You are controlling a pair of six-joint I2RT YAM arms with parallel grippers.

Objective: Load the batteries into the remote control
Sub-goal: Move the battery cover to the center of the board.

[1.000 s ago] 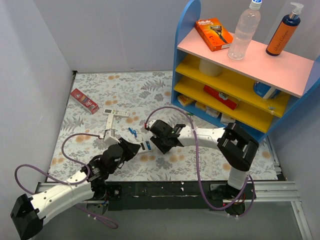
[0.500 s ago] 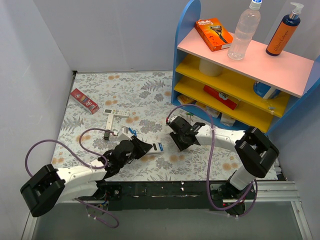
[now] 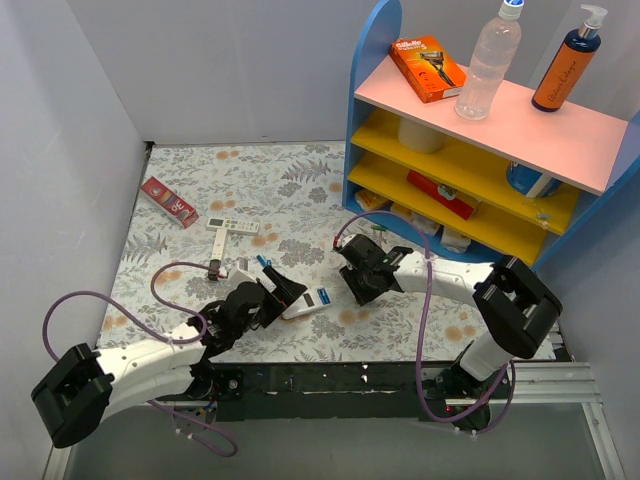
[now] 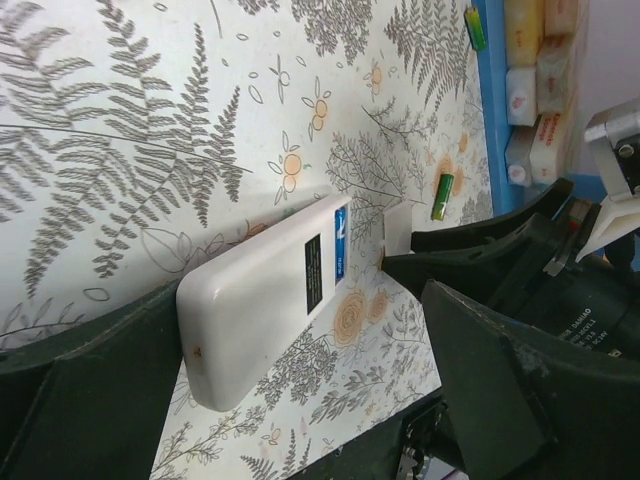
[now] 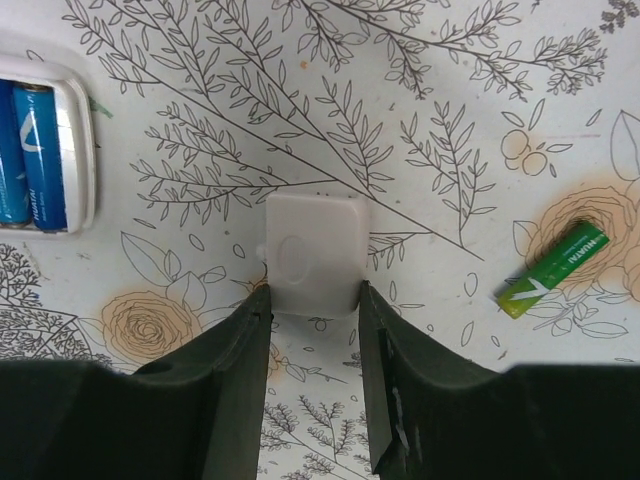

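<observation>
A: Progress?
B: Two blue batteries (image 5: 28, 155) seated in remote control (image 4: 265, 300), back up on floral mat (image 3: 200, 190). Probably just the lid to refit; green battery (image 5: 552, 270) loose nearby.
A: Grippers?
B: left gripper (image 3: 283, 292) spread wide, straddling remote. right gripper (image 5: 314, 300) pinching battery cover (image 5: 314, 250).
A: Text?
B: "Gillette" on orange box (image 3: 428, 66); battery print only partly readable.

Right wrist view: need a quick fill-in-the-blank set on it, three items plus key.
1. The batteries seated in the remote control are ___ in colour.
2. The right gripper has its fingers on either side of a small ___ cover.
3. The loose battery lying to the right of that cover is ___.
Missing words: blue; white; green.
</observation>
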